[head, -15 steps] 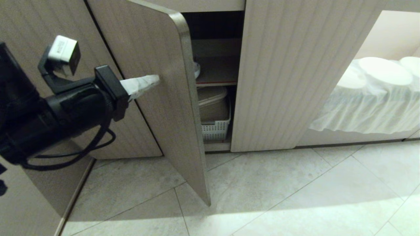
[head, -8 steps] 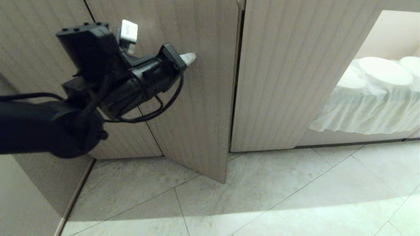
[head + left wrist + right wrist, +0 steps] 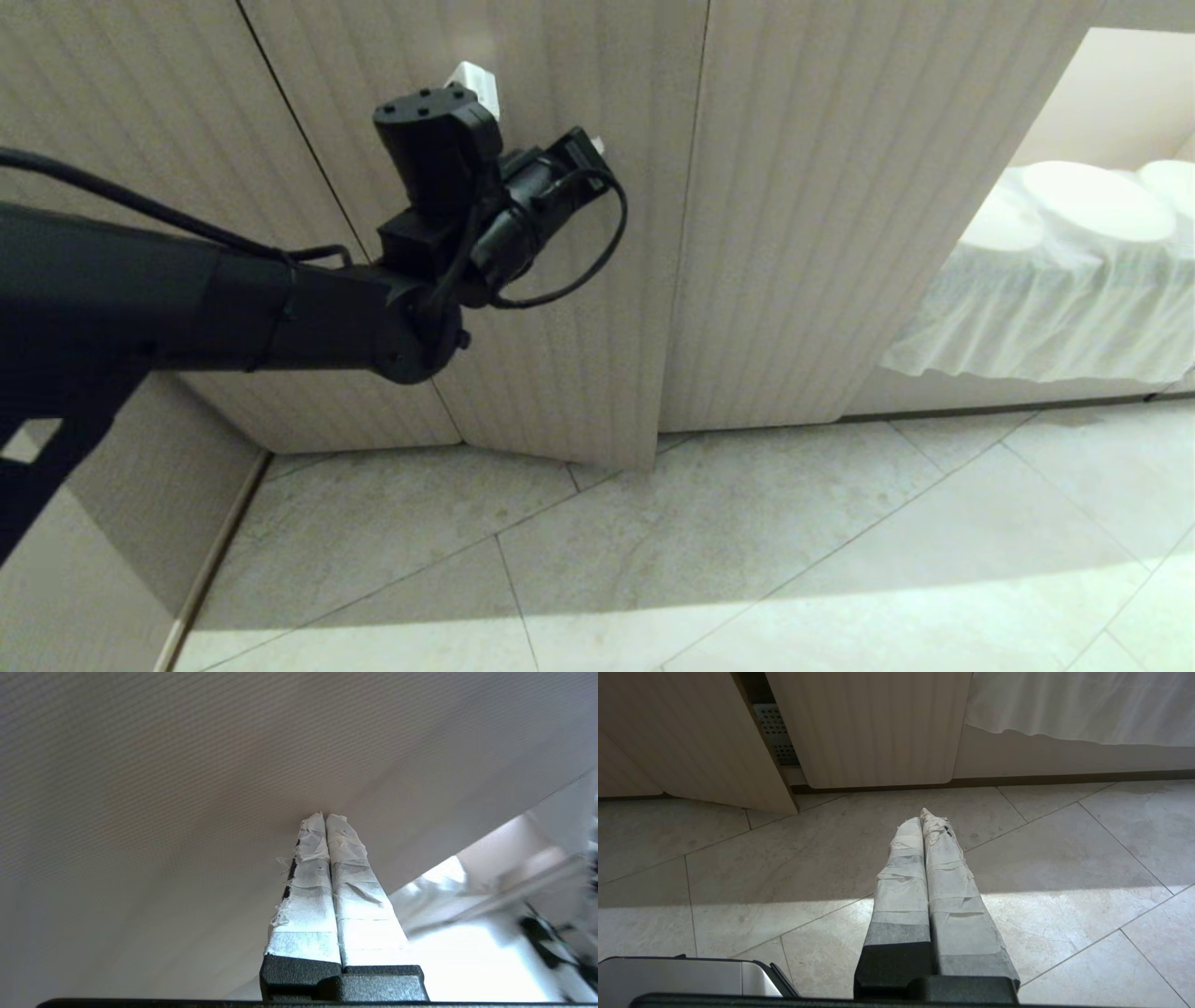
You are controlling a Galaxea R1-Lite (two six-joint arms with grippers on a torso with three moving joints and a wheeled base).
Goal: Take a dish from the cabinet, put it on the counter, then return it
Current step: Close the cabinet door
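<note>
Pale stone floor tiles [image 3: 840, 560] are laid in front of the low beige cabinet [image 3: 840, 233], whose ribbed door [image 3: 560, 355] is seen almost closed, its lower corner standing slightly proud of the neighbouring door. The left gripper [image 3: 326, 817] is pressed with its taped fingertips against the face of that door, fingers brought together with nothing between them. The right gripper [image 3: 924, 816] is held low over the tiles, near the cabinet base, its taped fingers likewise together and empty. The dish cannot be seen; no bowl is visible in any view. White round shapes under a thin white cover [image 3: 1055, 280] are seen at far right
</note>
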